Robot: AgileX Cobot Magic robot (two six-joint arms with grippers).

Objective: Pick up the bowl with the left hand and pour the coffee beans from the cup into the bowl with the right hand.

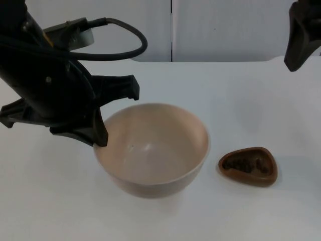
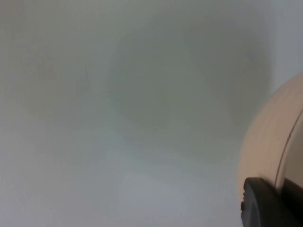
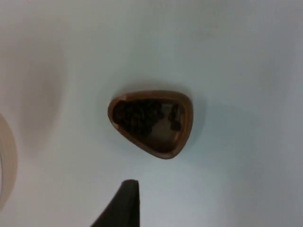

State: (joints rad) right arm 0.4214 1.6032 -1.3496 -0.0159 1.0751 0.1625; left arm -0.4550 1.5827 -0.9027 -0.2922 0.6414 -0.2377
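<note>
A large cream bowl (image 1: 155, 150) hangs a little above the white table, casting a round shadow below it. My left gripper (image 1: 100, 136) is shut on its left rim; in the left wrist view one black fingertip (image 2: 267, 203) presses the bowl's outer wall (image 2: 270, 137). To the bowl's right a small brown, rounded-triangle cup (image 1: 248, 165) stands on the table with dark coffee beans in it. My right gripper (image 1: 294, 60) waits high at the back right, well away from the cup (image 3: 151, 123), which lies below it. A sliver of the bowl's rim (image 3: 5, 161) shows beside the cup.
The grey partition wall (image 1: 220, 30) closes off the back of the white table (image 1: 261, 105). Bare table surface lies in front of the bowl and around the cup.
</note>
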